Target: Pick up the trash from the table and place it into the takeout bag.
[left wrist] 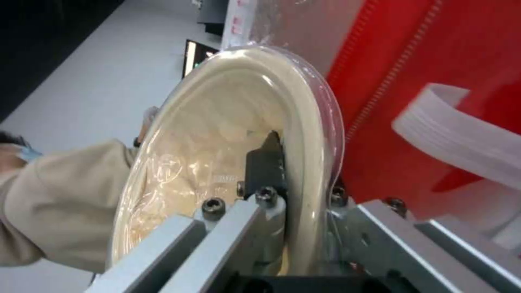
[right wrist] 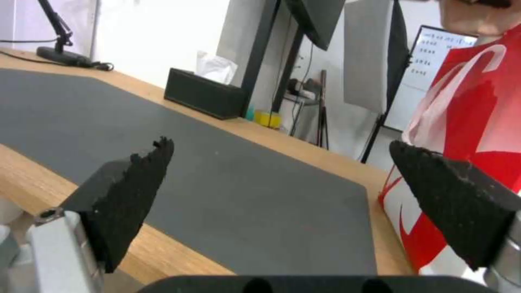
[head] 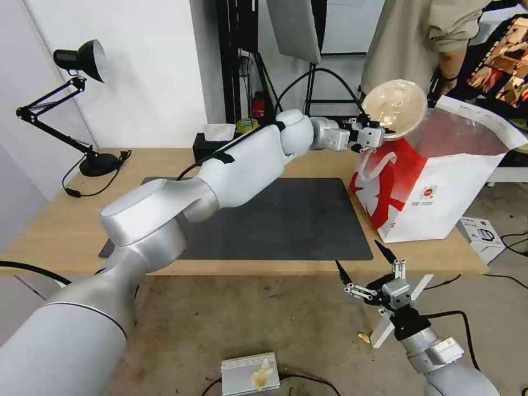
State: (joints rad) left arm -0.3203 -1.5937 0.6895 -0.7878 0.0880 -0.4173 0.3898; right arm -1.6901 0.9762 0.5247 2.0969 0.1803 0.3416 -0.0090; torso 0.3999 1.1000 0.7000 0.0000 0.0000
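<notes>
While left pincer [head: 379,133] grips one beige bowl [head: 395,108] above takeout bag [head: 440,187], right pincer [head: 366,264] gapes.

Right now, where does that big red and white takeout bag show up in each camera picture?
Head view: takeout bag stands at the table's right end.
Left wrist view: bag's red side behind the held bowl.
Right wrist view: far right edge.
Shared landmark: its white loop handle.

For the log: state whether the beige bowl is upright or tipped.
Tipped: the beige bowl, clamped at its rim by the left gripper, hangs on edge above the takeout bag.
</notes>
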